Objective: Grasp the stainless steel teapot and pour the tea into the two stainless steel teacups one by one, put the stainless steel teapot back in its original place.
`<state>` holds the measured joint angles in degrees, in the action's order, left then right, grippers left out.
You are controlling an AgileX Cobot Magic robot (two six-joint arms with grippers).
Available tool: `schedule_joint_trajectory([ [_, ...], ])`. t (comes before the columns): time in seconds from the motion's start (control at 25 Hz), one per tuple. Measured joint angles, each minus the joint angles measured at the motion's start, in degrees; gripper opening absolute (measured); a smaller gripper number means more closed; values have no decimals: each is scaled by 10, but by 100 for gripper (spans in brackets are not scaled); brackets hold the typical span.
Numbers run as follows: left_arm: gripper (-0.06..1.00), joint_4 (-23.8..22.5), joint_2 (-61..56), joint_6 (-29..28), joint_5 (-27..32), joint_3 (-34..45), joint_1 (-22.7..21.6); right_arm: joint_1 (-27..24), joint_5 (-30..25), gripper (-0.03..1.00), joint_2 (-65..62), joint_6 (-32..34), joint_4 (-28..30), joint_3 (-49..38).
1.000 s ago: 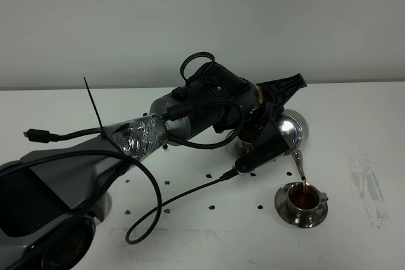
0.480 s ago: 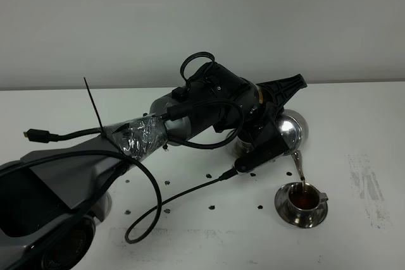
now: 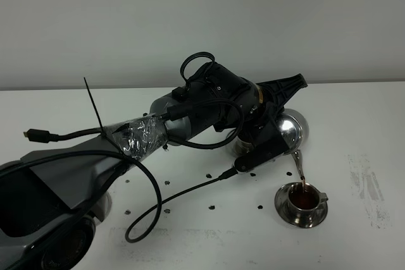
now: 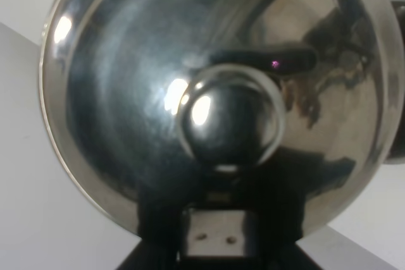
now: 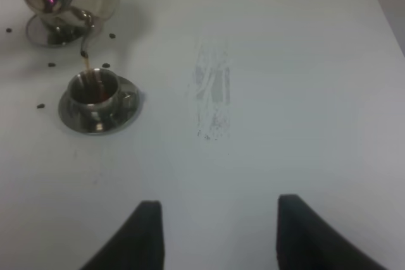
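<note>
- The white surface [image 3: 354, 112] carries everything, with a grey scuffed patch [image 5: 212, 93] off to one side of the cup.
- The left arm [image 3: 209, 102] reaches across the middle of the high view (cables looping off it), and its left gripper [image 3: 273, 124] has its fingers clamped on the stainless steel teapot [image 3: 292, 129].
- The teapot hangs above the surface, tipped forward. Its domed lid and knob [image 4: 229, 124] fill the left wrist view.
- The right gripper [image 5: 218, 232] hovers over bare surface, well apart from the cup. Its two dark fingers [image 5: 149, 232] stand apart with nothing between them.
- A second steel teacup on a round saucer [image 5: 39, 37] stands on the surface under the raised teapot.
- A steel teacup [image 3: 304, 199] stands upright on its own saucer [image 3: 285, 214], just in front of the teapot.
- The thin spout [image 3: 299, 165] points down, its tip just over the cup's rim.
- Reddish-brown tea [image 3: 305, 202] lies in the cup, and a thin stream joins spout and cup.
- Small black specks [image 3: 212, 207] dot the surface near the saucers.
</note>
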<state>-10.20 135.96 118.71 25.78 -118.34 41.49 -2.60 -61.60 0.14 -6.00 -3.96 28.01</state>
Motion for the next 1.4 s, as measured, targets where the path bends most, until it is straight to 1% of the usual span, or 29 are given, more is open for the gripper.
schedule_joint_trajectory([
  [1.4,25,-4,0,-2,-2,0,7,0,0,43,0,0,0,0],
])
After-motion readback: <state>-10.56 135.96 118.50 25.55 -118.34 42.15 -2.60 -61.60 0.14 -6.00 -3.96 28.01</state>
